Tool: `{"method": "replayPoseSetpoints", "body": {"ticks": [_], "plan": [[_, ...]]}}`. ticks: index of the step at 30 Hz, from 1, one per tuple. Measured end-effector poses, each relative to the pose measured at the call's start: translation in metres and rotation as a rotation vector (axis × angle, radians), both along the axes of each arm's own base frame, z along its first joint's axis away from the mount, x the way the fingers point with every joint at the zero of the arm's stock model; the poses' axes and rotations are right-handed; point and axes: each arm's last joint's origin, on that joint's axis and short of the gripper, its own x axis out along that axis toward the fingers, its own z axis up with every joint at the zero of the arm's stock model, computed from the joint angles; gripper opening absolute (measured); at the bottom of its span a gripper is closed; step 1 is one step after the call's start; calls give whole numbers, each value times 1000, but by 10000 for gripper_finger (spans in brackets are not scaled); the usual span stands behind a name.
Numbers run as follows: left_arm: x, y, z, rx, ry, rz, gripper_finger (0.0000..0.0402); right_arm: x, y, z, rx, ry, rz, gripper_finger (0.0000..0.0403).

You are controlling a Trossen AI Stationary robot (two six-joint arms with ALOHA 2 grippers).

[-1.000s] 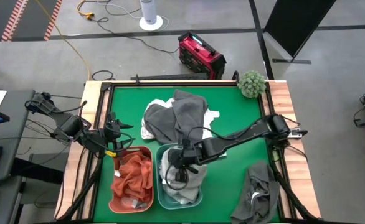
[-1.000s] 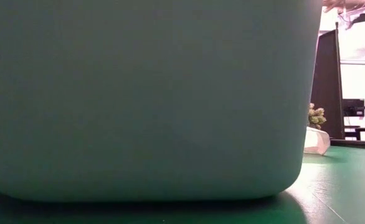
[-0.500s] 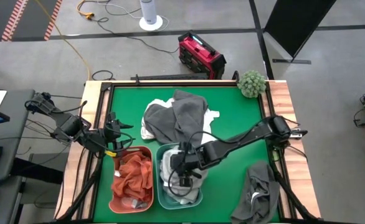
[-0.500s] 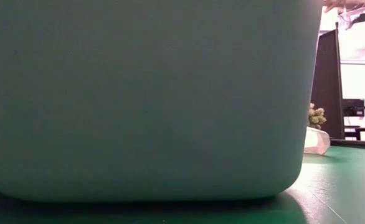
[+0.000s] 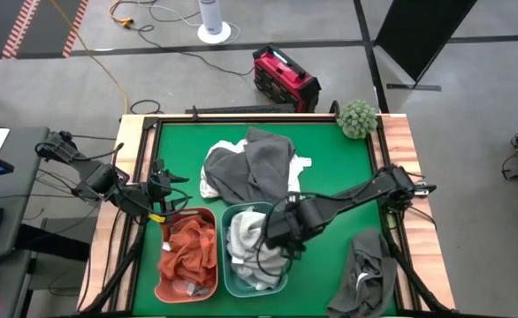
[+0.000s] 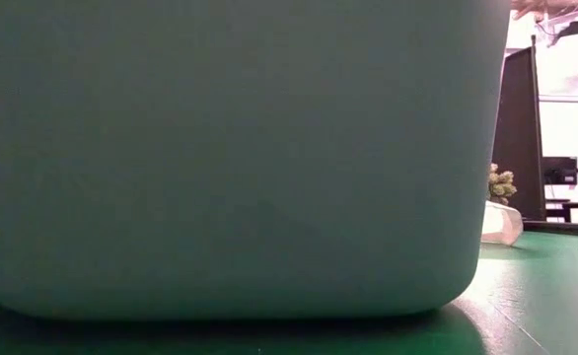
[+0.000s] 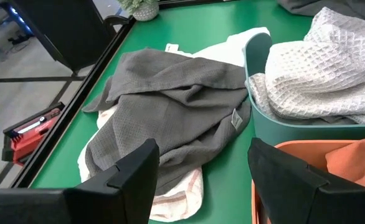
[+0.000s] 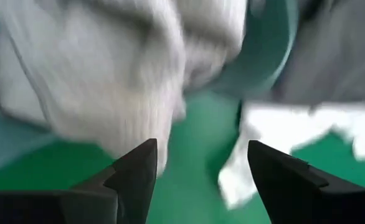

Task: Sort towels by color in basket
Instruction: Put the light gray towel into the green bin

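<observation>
Right end effector (image 5: 283, 237) hovers wide open and empty just beside the teal basket (image 5: 281, 281) holding light grey towels (image 5: 246, 243); left end effector (image 5: 164, 200) open, empty

No text, brand, number or sign can be read anywhere. A small tag (image 7: 235, 119) is sewn on the dark grey towel (image 7: 170, 112) beside the teal basket (image 7: 276, 124), but its marking is too small to read.
</observation>
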Motion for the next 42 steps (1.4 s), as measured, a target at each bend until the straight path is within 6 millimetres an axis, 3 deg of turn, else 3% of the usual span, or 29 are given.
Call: {"method": "replayPoseSetpoints", "body": {"ticks": [5,9,12,15,20,21,27,32,37,42], "plan": [[0,0,0,1,1,0,235,-8,19,-30,69,97,11,275],[0,0,0,0,0,0,235,-2,28,-56,100,18,64,274],[0,0,0,-4,-5,1,235,5,25,-65,61,-48,80,256],[0,0,0,-5,-5,1,235,9,21,-63,26,-77,85,195],[0,0,0,8,-1,-5,235,20,18,-54,70,-145,133,38],[0,0,0,12,1,-7,235,23,18,-51,107,-165,149,25],[0,0,0,11,0,-6,235,42,28,-29,313,-359,214,46],[0,0,0,8,-2,-4,235,55,30,-18,399,-513,277,27],[0,0,0,7,-2,-3,235,57,26,-19,392,-508,271,26],[0,0,0,8,-2,-3,235,58,30,-39,362,-419,287,58]]}}
